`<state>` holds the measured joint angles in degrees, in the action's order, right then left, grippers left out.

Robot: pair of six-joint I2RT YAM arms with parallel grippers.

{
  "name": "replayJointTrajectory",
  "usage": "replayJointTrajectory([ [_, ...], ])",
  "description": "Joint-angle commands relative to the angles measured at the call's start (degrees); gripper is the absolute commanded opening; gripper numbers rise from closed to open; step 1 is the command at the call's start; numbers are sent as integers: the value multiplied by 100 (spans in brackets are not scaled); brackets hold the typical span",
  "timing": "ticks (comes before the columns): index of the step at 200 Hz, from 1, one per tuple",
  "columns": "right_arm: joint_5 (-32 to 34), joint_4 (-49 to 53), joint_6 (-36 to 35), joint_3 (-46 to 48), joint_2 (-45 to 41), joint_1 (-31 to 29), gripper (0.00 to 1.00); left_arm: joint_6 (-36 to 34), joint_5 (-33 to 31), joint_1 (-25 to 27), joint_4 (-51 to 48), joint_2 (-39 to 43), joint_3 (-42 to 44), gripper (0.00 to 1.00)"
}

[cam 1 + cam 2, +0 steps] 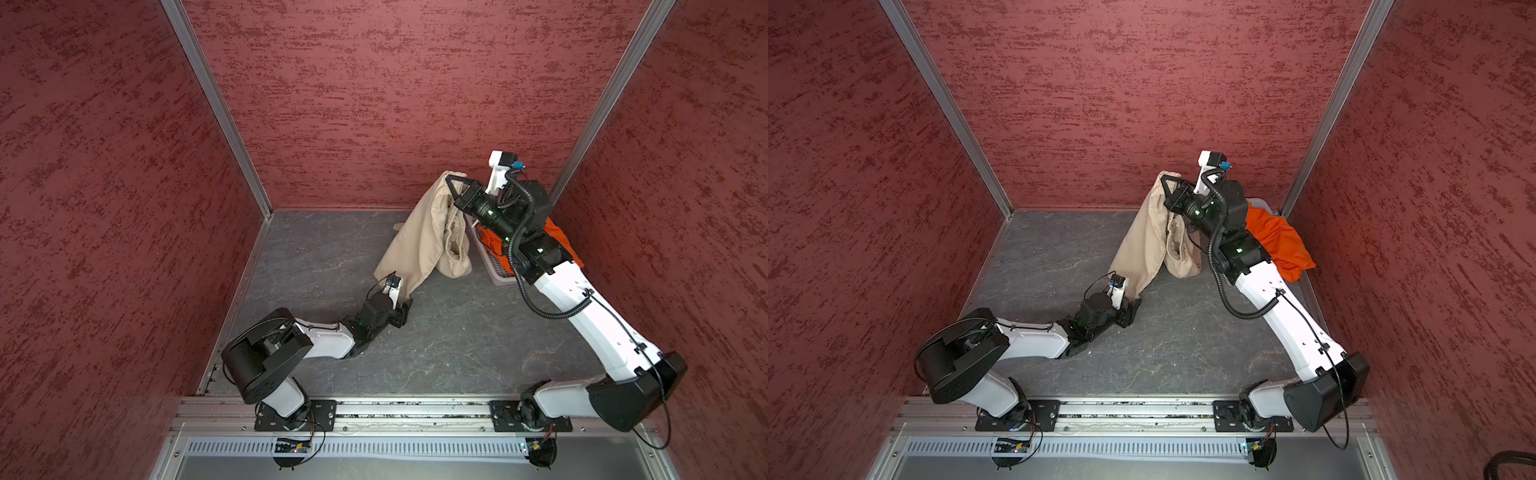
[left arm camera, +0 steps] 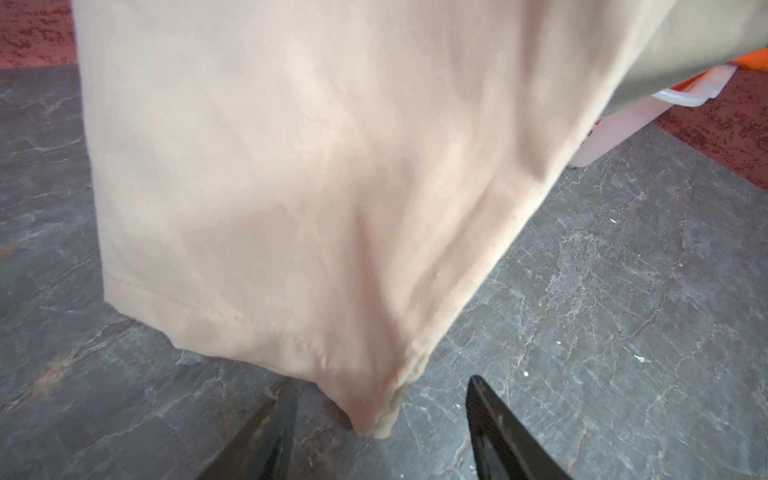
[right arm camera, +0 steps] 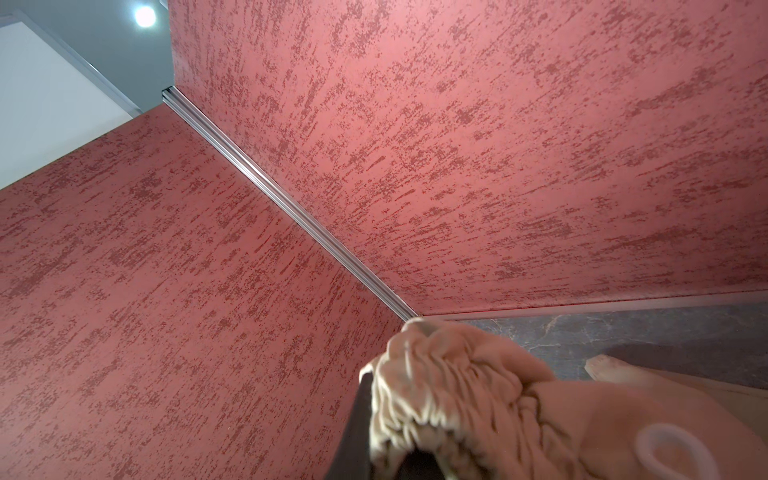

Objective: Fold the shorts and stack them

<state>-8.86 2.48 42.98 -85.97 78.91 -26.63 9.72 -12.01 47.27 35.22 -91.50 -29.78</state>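
Note:
The beige shorts point(image 1: 419, 241) point(image 1: 1144, 245) hang from my right gripper point(image 1: 451, 180) point(image 1: 1165, 179), which is raised near the back wall and shut on the gathered waistband point(image 3: 457, 386). One leg drapes down and left to the table. Its hem corner point(image 2: 374, 419) lies between the fingers of my left gripper point(image 1: 405, 307) point(image 1: 1133, 305) point(image 2: 380, 384), which stands open low over the table and does not pinch the cloth. The orange shorts point(image 1: 557, 232) point(image 1: 1279, 241) lie bunched in the basket at the back right, partly hidden under my right arm.
A white perforated basket point(image 1: 494, 274) point(image 1: 1262, 203) point(image 2: 615, 124) sits in the back right corner on the grey stone-look table point(image 1: 332, 257). Red textured walls close in the left, back and right. The arm bases stand on a rail along the front edge.

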Motion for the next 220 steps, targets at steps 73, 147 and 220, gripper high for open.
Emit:
replayJointTrajectory([
  [73, -58, -187, -35, -394, 24, -87, 0, -101, 333, 46, 970, -1105, -333, 65],
  [147, -85, -88, -95, -473, 56, -105, 0, -142, -224, 35, 1770, -1542, -439, 15],
  [220, -667, 206, -176, -451, -11, 767, 0, -434, -593, -49, -2175, 1169, -398, 0],
])
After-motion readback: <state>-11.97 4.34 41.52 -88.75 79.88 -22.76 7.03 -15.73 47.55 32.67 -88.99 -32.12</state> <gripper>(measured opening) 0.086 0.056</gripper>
